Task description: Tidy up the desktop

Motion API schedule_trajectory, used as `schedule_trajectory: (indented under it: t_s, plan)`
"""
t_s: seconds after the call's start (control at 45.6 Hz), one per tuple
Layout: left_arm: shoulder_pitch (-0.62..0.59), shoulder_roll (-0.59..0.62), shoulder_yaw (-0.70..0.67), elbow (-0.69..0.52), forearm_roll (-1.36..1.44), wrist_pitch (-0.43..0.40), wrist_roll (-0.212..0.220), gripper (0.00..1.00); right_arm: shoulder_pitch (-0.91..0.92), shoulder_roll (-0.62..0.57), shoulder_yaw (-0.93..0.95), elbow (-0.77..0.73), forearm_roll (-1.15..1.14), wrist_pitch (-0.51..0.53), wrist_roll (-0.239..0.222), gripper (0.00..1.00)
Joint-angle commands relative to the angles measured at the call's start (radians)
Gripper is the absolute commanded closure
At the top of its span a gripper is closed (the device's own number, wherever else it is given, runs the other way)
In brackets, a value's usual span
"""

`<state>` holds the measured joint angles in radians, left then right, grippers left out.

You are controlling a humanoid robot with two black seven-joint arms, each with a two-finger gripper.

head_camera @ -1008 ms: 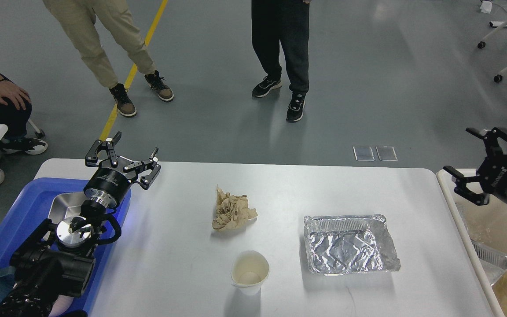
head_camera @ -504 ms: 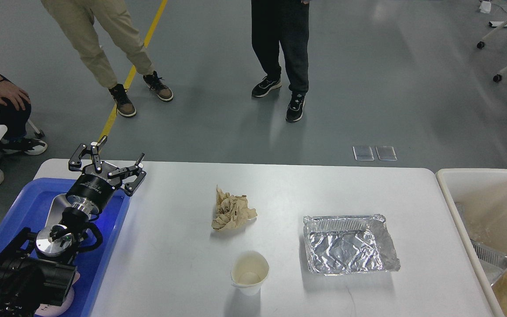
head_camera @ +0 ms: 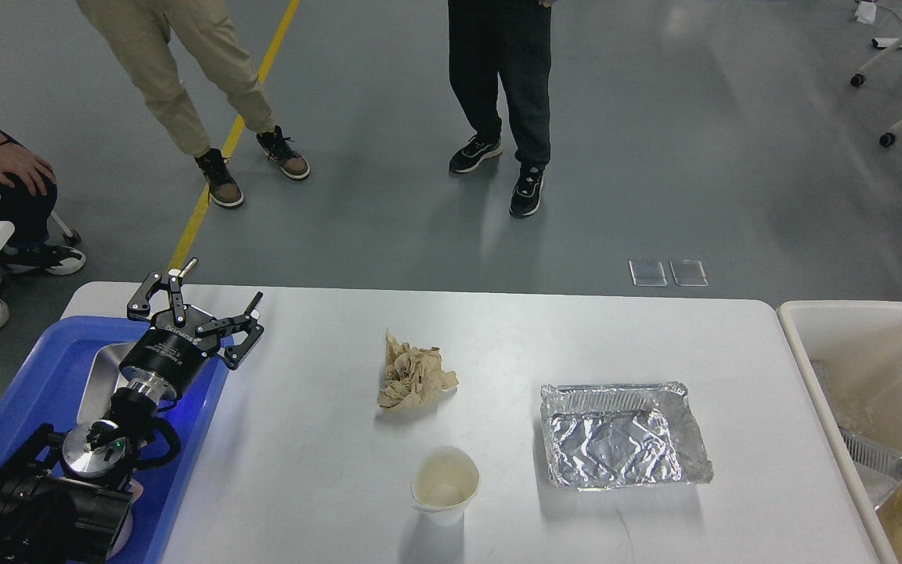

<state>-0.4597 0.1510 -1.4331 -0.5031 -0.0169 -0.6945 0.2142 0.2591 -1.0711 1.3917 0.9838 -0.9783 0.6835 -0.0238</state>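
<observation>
The desktop (head_camera: 326, 439) fills the foreground, bearing a crumpled paper wad (head_camera: 413, 380), paper cup (head_camera: 445, 484) and foil tray (head_camera: 622, 435) — all probably light and crushable; grip gently at rims. The left gripper (head_camera: 197, 315) hovers spread, empty, over the blue tray (head_camera: 44, 368); the right is unseen.

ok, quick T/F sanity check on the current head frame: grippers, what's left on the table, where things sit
1. The left gripper is open and holds nothing. True.
2. The right gripper is over the cream bin. False: it is not in view.
3. The paper cup lies on its side. False: it stands upright, mouth up, on the desktop.
4. The crumpled brown paper sits farther from the robot than the cup. True.
5. The foil tray is inside the blue tray. False: it sits on the desktop, right of the cup.
</observation>
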Motion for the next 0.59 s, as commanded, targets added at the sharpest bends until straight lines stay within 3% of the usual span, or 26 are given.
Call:
schedule_trajectory:
  t_s: [0.0, 0.132, 0.482, 0.57]
  plan:
    - [0.001, 0.004, 0.002, 0.000, 0.000, -0.002, 0.001, 0.03, -0.011, -0.024, 0.000, 0.010, -0.069, -0.018, 0.050, 0.00]
    - [0.003, 0.004, 0.002, 0.000, 0.002, -0.005, 0.002, 0.03, -0.061, -0.141, -0.013, 0.068, -0.177, -0.013, 0.131, 0.00]
    - [0.001, 0.015, 0.074, 0.000, 0.002, -0.007, 0.001, 0.03, -0.146, -0.404, -0.033, 0.275, -0.267, 0.011, 0.277, 0.00]
    - [0.001, 0.019, 0.080, 0.000, 0.002, -0.007, 0.002, 0.03, -0.144, -0.438, -0.046, 0.363, -0.269, 0.022, 0.292, 0.00]
